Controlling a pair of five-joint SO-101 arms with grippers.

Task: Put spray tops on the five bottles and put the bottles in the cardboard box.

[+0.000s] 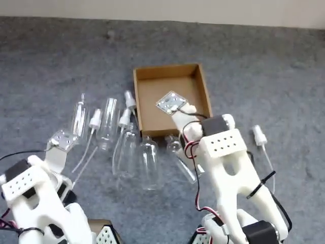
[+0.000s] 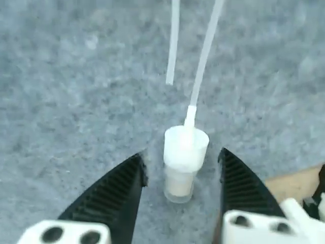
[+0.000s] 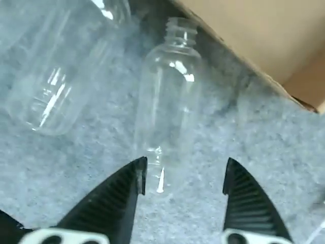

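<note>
Left gripper gapes empty astride a spray top, right gripper astride a bottle, six o'clock of the box; I'd clamp both.

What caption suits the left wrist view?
Open left gripper flanks a white spray top on the grey surface, its dip tube extending away.

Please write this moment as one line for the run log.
left gripper: open, over spray top | right gripper: open, over uncapped bottle lying beside cardboard box
</note>
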